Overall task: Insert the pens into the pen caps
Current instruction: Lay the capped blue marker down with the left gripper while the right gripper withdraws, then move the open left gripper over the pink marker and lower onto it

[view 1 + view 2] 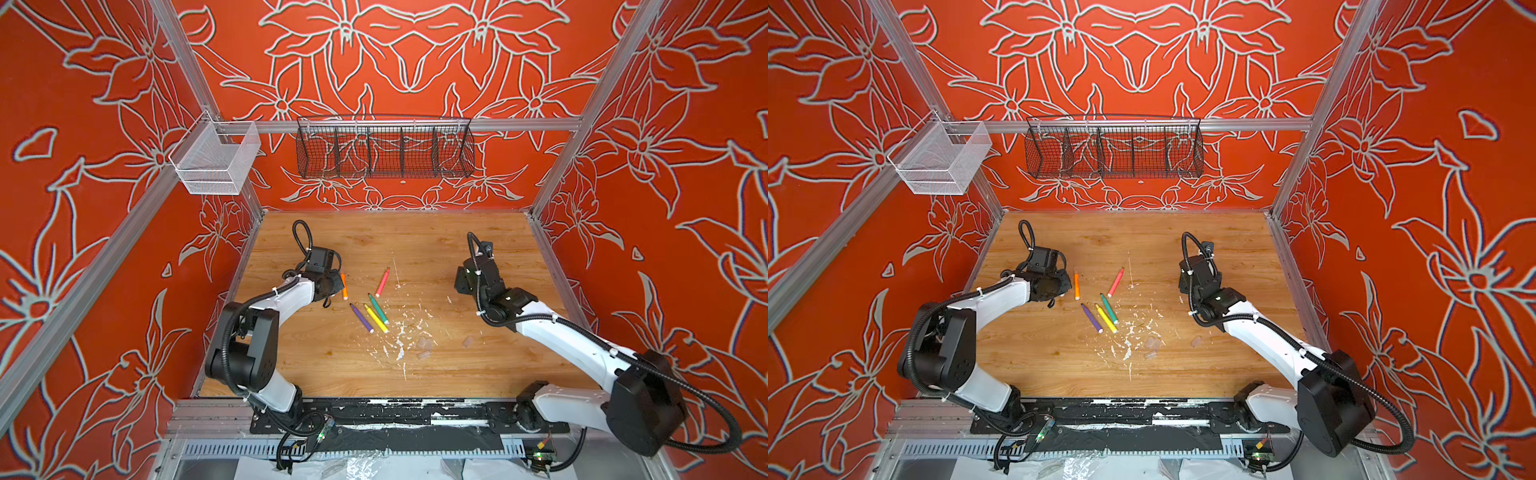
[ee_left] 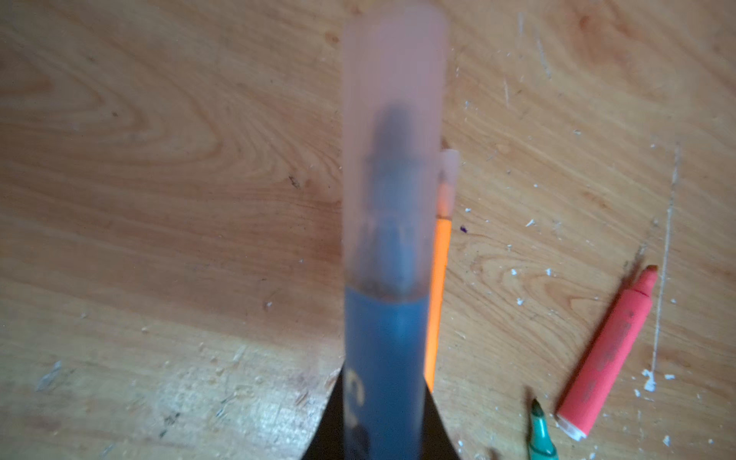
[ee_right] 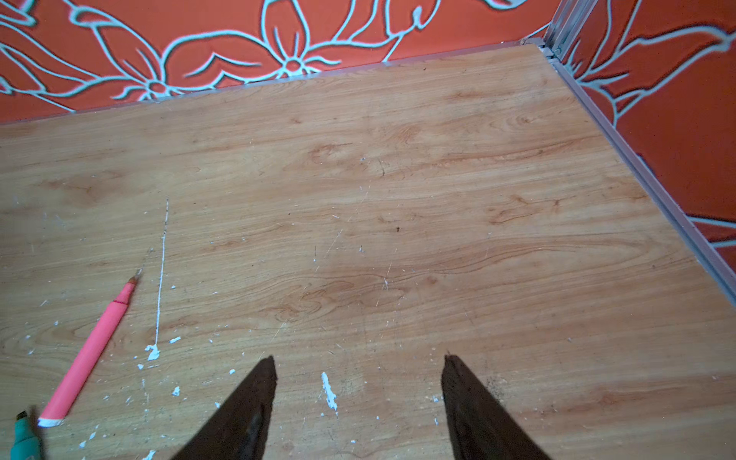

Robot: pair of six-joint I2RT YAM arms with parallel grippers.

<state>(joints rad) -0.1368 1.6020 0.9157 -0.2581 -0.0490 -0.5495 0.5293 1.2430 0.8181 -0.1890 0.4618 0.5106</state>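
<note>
Jaws of left gripper (image 2: 386, 382) pinching capped blue pen (image 2: 384, 334), wrist view only; right gripper (image 3: 359, 358) gaping; five pens (image 1: 376, 318), four caps (image 1: 424, 343) lying loose

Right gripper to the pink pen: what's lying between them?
No object: in the right wrist view, only bare wood with white flecks and a thin white scratch separates the right gripper from the pink pen.

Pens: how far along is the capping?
Done: the orange plastic pen on the table looks capped. In hand: the left gripper is shut on the blue plastic pen, a translucent cap already over its tip. Left: the pink pen, green pen, yellow pen and purple pen lie uncapped, with clear loose caps nearby. The right gripper is open and empty.
</note>
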